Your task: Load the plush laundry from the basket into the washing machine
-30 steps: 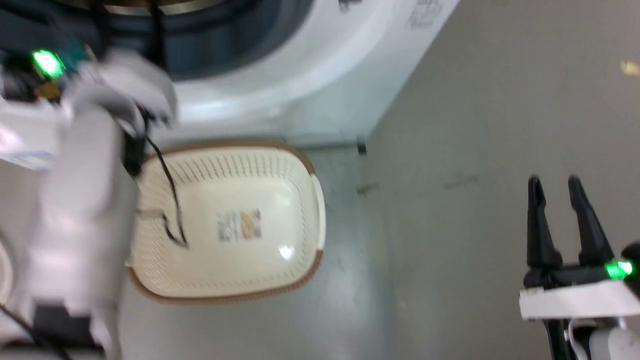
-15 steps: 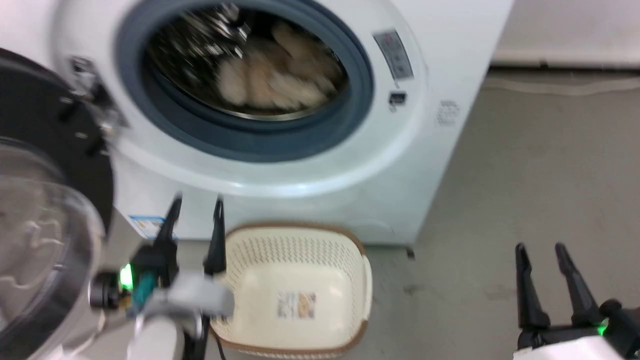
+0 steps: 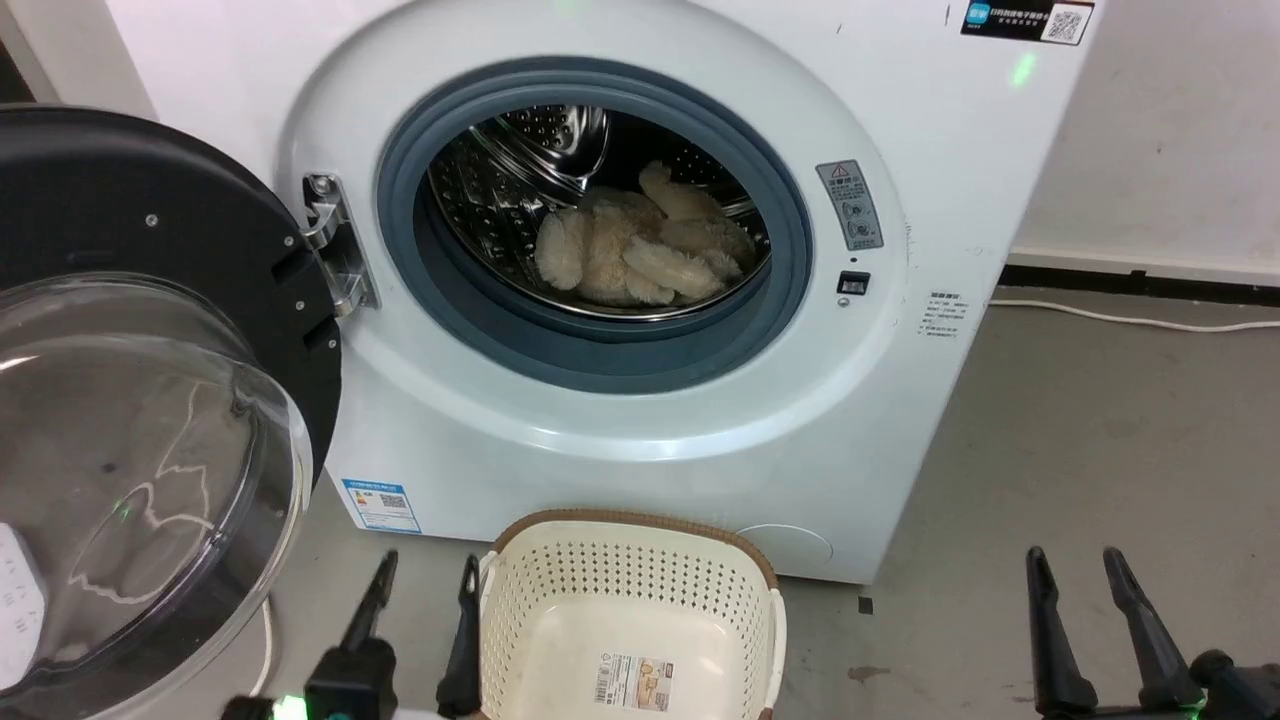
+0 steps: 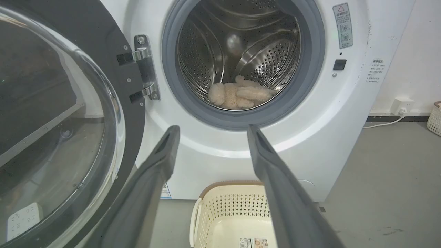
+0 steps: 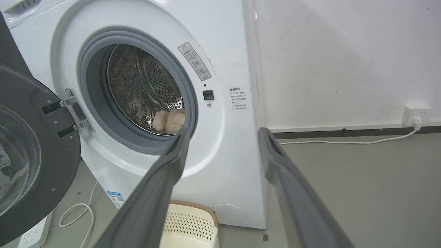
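Jaws stand apart on both grippers, with nothing between them. The left gripper (image 3: 429, 560) rises at the lower left of the head view, its two dark fingers just beside the basket's (image 3: 620, 570) left rim. The right gripper (image 3: 1072, 553) rises at the lower right over the grey floor (image 3: 1080, 440), well apart from the basket.

One washer (image 3: 880, 420) takes up the upper middle of the head view. Its one door (image 3: 150, 450), black-framed with a clear dome, hangs wide open at the left on one metal hinge (image 3: 335, 245). The grey ring (image 3: 600, 360) frames the steel drum (image 3: 500, 190).

The plush (image 3: 630, 255), one cream bundle with several rounded lobes, lies inside the drum, at its bottom. In the left wrist view it shows low in the opening, above the gap between the two fingers.

One basket stands on the floor at the bottom centre, close before the washer. Its bottom shows, with one sticker (image 3: 637, 682) on it. A second perforated basket (image 4: 434, 119) peeks in at the right edge of the left wrist view, by the wall.

In the right wrist view one socket (image 5: 415, 115) sits on the wall at the right, with one white cable (image 5: 344, 141) running along the floor. One power strip (image 5: 34, 234) lies at the lower left.
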Robot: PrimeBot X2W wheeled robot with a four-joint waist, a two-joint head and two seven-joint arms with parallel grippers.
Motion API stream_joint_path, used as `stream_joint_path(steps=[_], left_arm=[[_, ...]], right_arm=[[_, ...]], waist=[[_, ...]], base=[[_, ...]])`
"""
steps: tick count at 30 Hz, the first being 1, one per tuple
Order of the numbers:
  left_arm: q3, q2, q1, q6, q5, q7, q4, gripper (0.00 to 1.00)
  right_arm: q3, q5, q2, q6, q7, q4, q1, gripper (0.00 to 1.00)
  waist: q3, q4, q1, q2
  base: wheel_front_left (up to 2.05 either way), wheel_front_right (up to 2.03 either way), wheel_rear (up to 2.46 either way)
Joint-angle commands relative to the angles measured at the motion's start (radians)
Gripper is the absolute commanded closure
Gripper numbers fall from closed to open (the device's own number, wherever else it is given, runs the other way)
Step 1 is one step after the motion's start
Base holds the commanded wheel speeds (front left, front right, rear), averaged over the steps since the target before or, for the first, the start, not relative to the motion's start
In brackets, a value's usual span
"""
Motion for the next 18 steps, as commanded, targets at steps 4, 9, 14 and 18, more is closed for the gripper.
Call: stream_joint_path(steps=[4,9,14,18], left_arm=[[-0.008,-0.007,0.024,0.0,0.008,-0.005,0.028,0.0],[0.002,-0.011,0.02,-0.005,0.003,-0.005,0.056,0.0],[0.002,-0.008,0.013,-0.002,0.004,0.004,0.055,1.0],[0.007,-0.009,0.011,-0.004,0.006,0.012,0.05,1.0]], right_arm=[[0.008,0.011,0.001,0.001,-0.004,0.016,0.02,0.0],[0.025,0.023,0.001,0.001,-0.004,0.031,0.022,0.0],[0.023,0.02,0.0,0.0,0.003,0.031,0.004,1.0],[0.024,0.011,0.0,0.0,0.011,0.03,-0.001,1.0]], waist=[[-0.008,-0.006,0.0001,0.0],[-0.01,-0.011,0.0001,0.0],[-0.01,-0.011,0.0002,0.0],[-0.008,-0.013,0.0002,0.0]], base=[[0.0,0.0,0.0],[0.0,0.0,0.0],[0.0,0.0,0.0],[0.0,0.0,0.0]])
